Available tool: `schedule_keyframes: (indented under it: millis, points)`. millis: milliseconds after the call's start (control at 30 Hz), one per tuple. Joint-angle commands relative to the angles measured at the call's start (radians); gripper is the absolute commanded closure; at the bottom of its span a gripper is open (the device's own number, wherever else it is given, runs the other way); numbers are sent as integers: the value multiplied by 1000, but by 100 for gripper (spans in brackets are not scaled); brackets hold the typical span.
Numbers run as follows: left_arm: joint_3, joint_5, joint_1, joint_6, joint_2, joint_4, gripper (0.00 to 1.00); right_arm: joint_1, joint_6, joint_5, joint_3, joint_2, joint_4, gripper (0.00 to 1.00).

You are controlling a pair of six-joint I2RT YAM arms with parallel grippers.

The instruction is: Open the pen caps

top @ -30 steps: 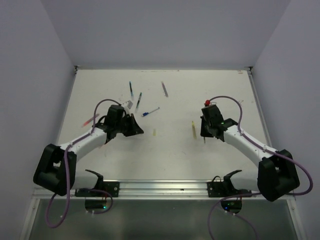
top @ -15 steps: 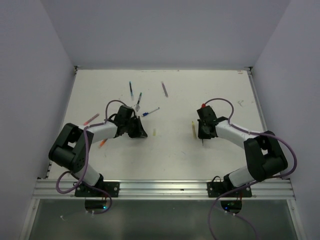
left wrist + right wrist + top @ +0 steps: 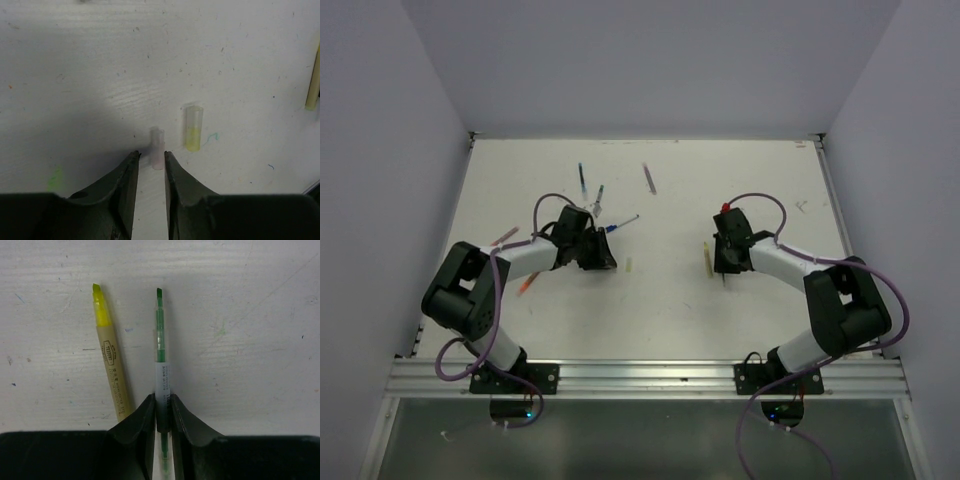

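Between left gripper (image 3: 151,156) tips, pink cap (image 3: 158,145)

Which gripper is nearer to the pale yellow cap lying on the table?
Left. The left gripper has the pale yellow cap just ahead of its tips, slightly aside. The right gripper is across the table, beyond the yellow pen.

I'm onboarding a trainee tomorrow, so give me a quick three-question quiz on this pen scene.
1. True or false: the yellow pen has its cap on.
2. The right gripper grips: A green pen; B blue pen; C orange pen.
3. Fill in: just ahead of the left gripper lies a pale pink cap; to its right in the wrist view lies a ____.
Key: 1 false; 2 A; 3 yellow cap.
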Motion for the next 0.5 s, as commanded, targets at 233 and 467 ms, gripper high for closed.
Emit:
schedule_keyframes:
  millis: [233, 467]
  points:
    - [38, -43, -4, 60, -52, -56, 60, -6, -5, -30, 8, -7, 15, 58]
    - [176, -179, -3, 162, -175, -160, 39, -4, -20, -5, 61, -59, -49, 40]
